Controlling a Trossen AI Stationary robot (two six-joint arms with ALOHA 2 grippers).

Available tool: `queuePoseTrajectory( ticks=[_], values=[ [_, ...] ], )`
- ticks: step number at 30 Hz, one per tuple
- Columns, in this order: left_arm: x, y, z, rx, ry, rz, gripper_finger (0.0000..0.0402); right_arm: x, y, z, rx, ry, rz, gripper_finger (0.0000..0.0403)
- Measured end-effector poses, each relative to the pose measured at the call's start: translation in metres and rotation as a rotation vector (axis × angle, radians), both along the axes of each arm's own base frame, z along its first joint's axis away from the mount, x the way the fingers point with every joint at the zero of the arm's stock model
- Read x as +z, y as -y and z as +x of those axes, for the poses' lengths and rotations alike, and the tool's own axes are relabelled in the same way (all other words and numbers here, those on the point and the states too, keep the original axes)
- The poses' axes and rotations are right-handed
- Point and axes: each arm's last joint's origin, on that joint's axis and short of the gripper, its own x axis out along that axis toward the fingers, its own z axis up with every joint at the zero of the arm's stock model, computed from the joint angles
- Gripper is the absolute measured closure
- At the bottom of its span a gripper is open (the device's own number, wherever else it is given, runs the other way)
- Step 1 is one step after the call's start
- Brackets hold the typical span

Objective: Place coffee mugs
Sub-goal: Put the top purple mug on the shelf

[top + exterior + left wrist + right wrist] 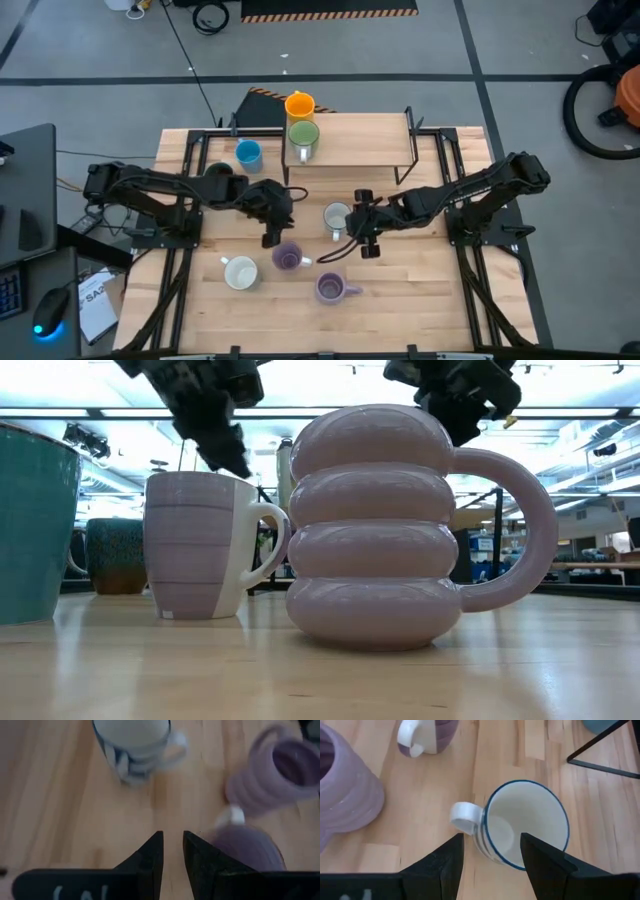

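Note:
Orange mug (299, 104) and green mug (304, 135) stand on the raised shelf. On the table are a blue mug (248, 154), a blue-rimmed white mug (337, 217), a striped pale purple mug (288, 256), a white mug (240, 272) and a ribbed pale purple mug (331, 289). My left gripper (272, 235) hovers just beside the striped purple mug (247, 847), its fingers a narrow gap apart (172, 845). My right gripper (362, 240) is open (491, 845) and hangs over the near side of the blue-rimmed mug (525, 827), whose handle (465, 817) points toward the near side of the table.
The shelf's black wire legs (600, 755) stand close beyond the blue-rimmed mug. In the low view the ribbed mug (375, 530) and the striped mug (205, 545) stand upright on their bases, with both grippers above them. Bare wood lies toward the near right of the table (440, 300).

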Motion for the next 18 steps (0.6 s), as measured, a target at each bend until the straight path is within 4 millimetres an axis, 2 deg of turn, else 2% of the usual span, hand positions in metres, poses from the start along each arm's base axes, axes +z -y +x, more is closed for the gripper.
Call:
queuePoseTrajectory(
  ticks=[6,10,14,18],
  values=[
    [0.007,0.013,-0.005,-0.094,-0.068,0.026,0.0318,-0.001,0.0,-0.001,-0.001,-0.01,-0.002,0.0202],
    [0.007,0.023,-0.006,-0.175,-0.061,0.069,0.0287,-0.002,0.001,-0.003,-0.005,-0.04,-0.013,0.0202],
    [0.006,0.043,-0.011,-0.376,-0.068,0.188,0.0254,-0.003,0.005,-0.011,-0.049,-0.094,-0.044,0.0202],
    [0.009,0.063,-0.016,-0.485,-0.098,0.378,0.0247,0.001,0.008,-0.012,-0.089,-0.076,-0.048,0.0202]
  ],
)
